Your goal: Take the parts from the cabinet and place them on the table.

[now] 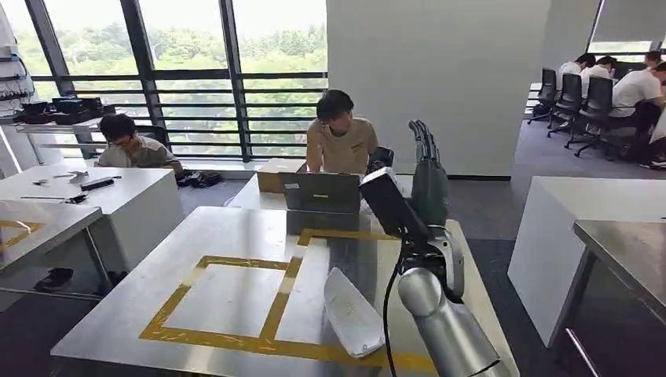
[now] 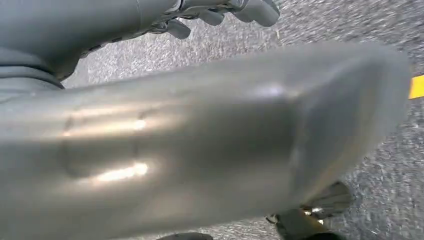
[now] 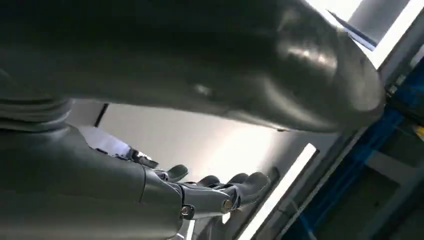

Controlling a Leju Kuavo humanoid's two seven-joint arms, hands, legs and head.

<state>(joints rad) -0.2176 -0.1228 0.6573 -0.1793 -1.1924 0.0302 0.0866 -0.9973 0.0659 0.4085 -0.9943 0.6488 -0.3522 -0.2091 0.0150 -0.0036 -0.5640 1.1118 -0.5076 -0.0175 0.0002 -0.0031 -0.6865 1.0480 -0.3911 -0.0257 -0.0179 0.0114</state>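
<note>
- A pale metal part [image 1: 353,312] lies flat on the steel table [image 1: 228,228], touching the yellow tape outline [image 1: 236,302].
- The right hand [image 1: 428,169] is raised above the table, fingers straight, holding nothing.
- The left hand [image 2: 210,12] hangs over grey floor, fingers loosely curled, empty.

The long steel-topped table [image 1: 236,228] looked like brushed metal with a dull sheen, and matt yellow tape [image 1: 228,339] marked rectangles across it. On it lay a pale, curved, shell-shaped part [image 1: 353,312], smooth and faintly satiny. The silver tubular right arm [image 1: 448,330] was polished metal, glossy with highlights. Beneath the left hand [image 2: 220,12] the grey floor [image 2: 350,30] looked rough and carpet-like.
</note>
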